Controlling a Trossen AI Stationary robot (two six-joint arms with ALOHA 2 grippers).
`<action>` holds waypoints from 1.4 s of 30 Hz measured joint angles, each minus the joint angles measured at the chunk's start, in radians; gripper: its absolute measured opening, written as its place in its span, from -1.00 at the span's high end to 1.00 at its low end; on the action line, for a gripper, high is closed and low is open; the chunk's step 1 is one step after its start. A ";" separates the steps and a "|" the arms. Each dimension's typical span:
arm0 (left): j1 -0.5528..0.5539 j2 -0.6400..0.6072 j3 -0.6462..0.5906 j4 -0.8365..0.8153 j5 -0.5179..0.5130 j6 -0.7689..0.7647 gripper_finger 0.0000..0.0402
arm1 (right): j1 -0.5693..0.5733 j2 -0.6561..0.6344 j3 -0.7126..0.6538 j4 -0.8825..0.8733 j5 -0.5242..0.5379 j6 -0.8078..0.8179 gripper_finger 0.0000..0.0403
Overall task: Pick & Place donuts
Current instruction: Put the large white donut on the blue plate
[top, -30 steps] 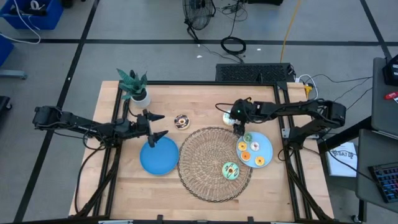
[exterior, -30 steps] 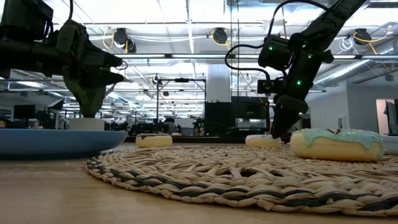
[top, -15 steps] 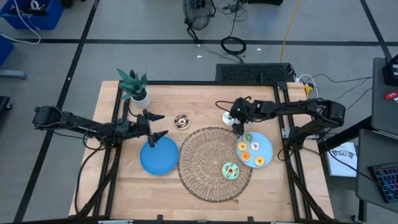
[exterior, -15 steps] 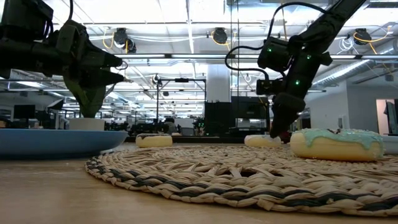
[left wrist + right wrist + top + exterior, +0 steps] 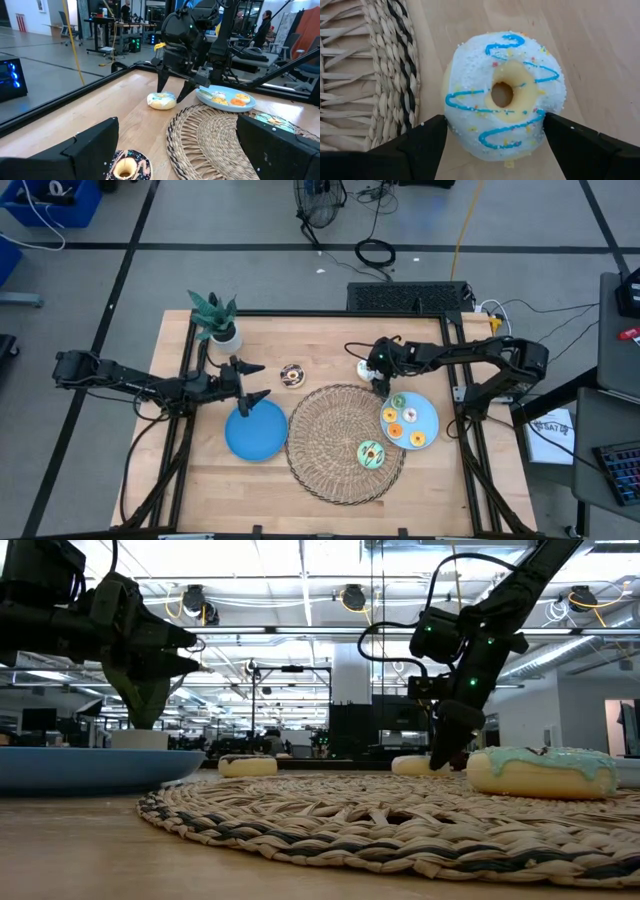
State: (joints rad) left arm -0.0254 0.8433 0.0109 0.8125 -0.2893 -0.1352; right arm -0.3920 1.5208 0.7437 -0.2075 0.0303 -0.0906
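No readable writing; white donut [image 5: 504, 96] unlabelled, seemingly.

Setting: an open-plan robotics lab or industrial workspace.
Ceiling: exposed ducts, pipes and strip lights [image 5: 300, 585] run overhead.
Floor: grey concrete marked with dark tape lines [image 5: 130, 270]; loose cables [image 5: 375, 252] trail across it.
Workstation: a wooden table [image 5: 320, 345] in a black metal frame.
Surroundings: desks with monitors [image 5: 10, 75], office chairs, and people standing [image 5: 262, 30] in the background.
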 joint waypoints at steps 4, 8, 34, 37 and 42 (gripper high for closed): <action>0.000 0.000 0.000 0.000 0.000 0.000 -0.98 | -0.001 0.000 0.000 0.002 0.014 -0.003 -0.58; 0.000 0.000 0.000 0.000 0.000 0.000 -0.98 | -0.001 0.000 0.000 0.003 0.044 -0.002 -0.56; 0.000 0.000 0.000 0.000 0.000 0.000 -0.98 | 0.004 0.000 0.000 0.010 -0.007 0.028 -0.09; 0.000 0.000 0.000 0.000 0.000 0.000 -0.98 | 0.014 -0.007 0.000 0.009 -0.008 0.025 -0.07; 0.000 0.000 0.000 0.000 0.000 0.000 -0.98 | 0.051 -0.062 0.000 0.022 -0.016 0.016 -0.04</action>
State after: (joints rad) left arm -0.0254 0.8433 0.0109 0.8124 -0.2893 -0.1352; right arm -0.3409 1.4593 0.7433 -0.1852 0.0143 -0.0748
